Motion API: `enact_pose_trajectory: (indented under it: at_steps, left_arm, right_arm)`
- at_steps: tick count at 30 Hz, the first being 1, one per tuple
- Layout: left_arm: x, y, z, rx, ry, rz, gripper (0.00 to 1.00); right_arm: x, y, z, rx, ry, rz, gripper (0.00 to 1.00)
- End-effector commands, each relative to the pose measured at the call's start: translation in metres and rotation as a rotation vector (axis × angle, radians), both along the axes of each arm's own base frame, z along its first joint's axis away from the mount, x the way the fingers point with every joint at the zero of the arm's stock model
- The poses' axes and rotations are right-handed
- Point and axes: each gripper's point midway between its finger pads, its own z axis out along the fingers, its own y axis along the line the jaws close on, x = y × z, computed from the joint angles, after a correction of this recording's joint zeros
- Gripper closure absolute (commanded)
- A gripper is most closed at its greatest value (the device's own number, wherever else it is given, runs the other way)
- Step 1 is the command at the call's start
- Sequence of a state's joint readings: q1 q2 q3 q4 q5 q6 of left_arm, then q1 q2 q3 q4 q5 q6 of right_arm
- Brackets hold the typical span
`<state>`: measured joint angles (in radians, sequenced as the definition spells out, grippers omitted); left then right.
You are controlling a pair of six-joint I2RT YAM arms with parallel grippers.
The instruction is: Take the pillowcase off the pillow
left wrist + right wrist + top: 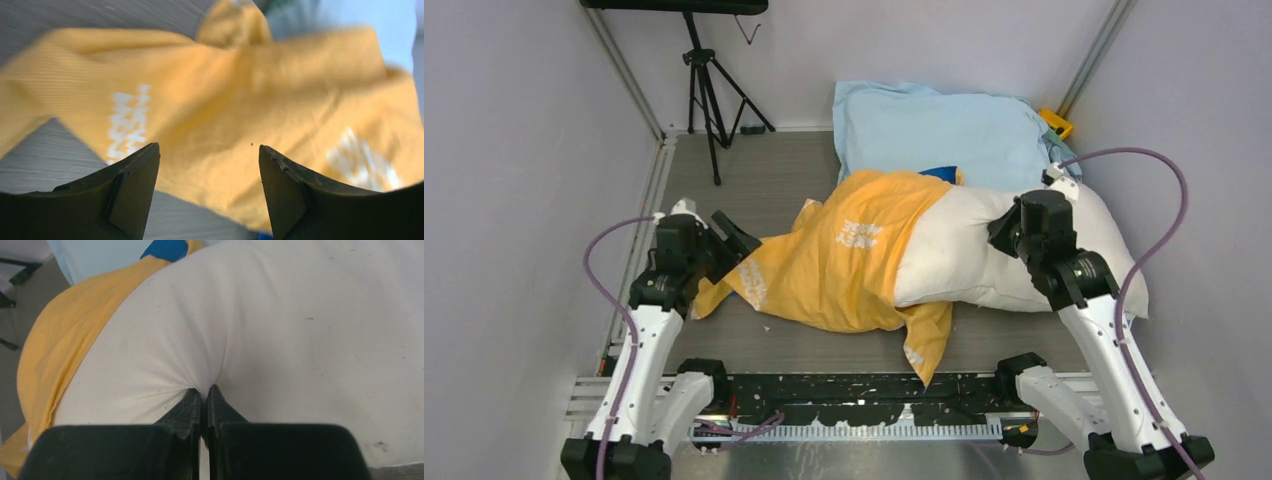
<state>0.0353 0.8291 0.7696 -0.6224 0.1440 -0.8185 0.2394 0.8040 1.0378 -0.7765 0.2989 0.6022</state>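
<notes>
The orange-yellow pillowcase [844,260] lies rumpled on the grey table and covers only the left end of the white pillow [969,250], whose right part is bare. My left gripper [736,238] hovers at the pillowcase's left edge. In the left wrist view it [207,150] is open, with the fabric [225,100] lying beyond the fingertips and nothing between them. My right gripper [204,390] is shut on a pinch of the pillow's white cover [300,315], which puckers at the tips. From above, that gripper [1007,235] is over the pillow's middle.
A pale light-blue cushion [944,125] lies behind the pillow against the back wall. A blue patch [939,173] shows at the pillowcase's top edge. A black tripod [709,90] stands at the back left, a small yellow object [1056,122] at the back right. Walls close both sides.
</notes>
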Motion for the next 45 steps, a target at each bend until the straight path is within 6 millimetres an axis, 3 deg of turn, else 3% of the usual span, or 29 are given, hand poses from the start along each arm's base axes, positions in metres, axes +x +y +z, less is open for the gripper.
enact_pose_trajectory:
  at_steps: [1,3,6,13,14,15,16,23,27,36,38,39,41,42,45]
  left_arm:
    - [-0.017,-0.082,0.06,-0.019,-0.243,-0.427,0.24]
    - [-0.031,-0.121,0.078,-0.104,-0.35,-0.628,0.24]
    - [-0.048,-0.15,0.073,-0.08,-0.398,-0.785,0.23]
    - [-0.065,-0.186,0.036,0.111,-0.401,-0.923,0.19]
    - [-0.066,-0.19,0.032,0.148,-0.403,-0.934,0.15]
    - [-0.066,-0.193,0.028,0.189,-0.41,-0.95,0.03]
    - [-0.069,-0.198,0.026,0.219,-0.418,-0.975,0.01]
    - [-0.077,-0.224,0.01,0.386,-0.443,-1.071,0.0]
    - [-0.077,-0.239,0.005,0.379,-0.459,-1.083,0.02]
    - [-0.075,-0.271,-0.016,0.262,-0.54,-1.098,0.3]
    - [-0.076,-0.274,-0.022,0.262,-0.528,-1.11,0.45]
    - [-0.076,-0.274,-0.024,0.262,-0.526,-1.11,0.58]
    - [-0.075,-0.27,-0.025,0.262,-0.513,-1.087,0.93]
    - [-0.073,-0.265,-0.027,0.271,-0.501,-1.057,1.0]
    - [-0.065,-0.243,-0.03,0.301,-0.486,-0.949,1.0]
  right_arm:
    - [0.033,0.039,0.037,0.168,-0.139,0.116,1.0]
    - [0.034,0.04,0.032,0.174,-0.127,0.112,1.0]
    - [0.034,0.039,0.03,0.175,-0.121,0.105,1.0]
    - [0.032,0.038,0.03,0.174,-0.117,0.1,1.0]
    - [0.032,0.038,0.03,0.176,-0.118,0.099,1.0]
    - [0.032,0.037,0.031,0.177,-0.12,0.098,1.0]
    - [0.031,0.038,0.032,0.178,-0.122,0.101,1.0]
    - [0.03,0.037,0.034,0.174,-0.123,0.101,1.0]
    - [0.029,0.036,0.035,0.174,-0.127,0.098,1.0]
    - [0.028,0.035,0.036,0.173,-0.135,0.092,1.0]
    - [0.027,0.033,0.037,0.169,-0.141,0.084,1.0]
    - [0.027,0.032,0.037,0.167,-0.143,0.083,1.0]
    - [0.027,0.031,0.038,0.165,-0.145,0.077,1.0]
    - [0.026,0.03,0.038,0.163,-0.147,0.073,1.0]
    - [0.024,0.023,0.037,0.145,-0.148,0.041,1.0]
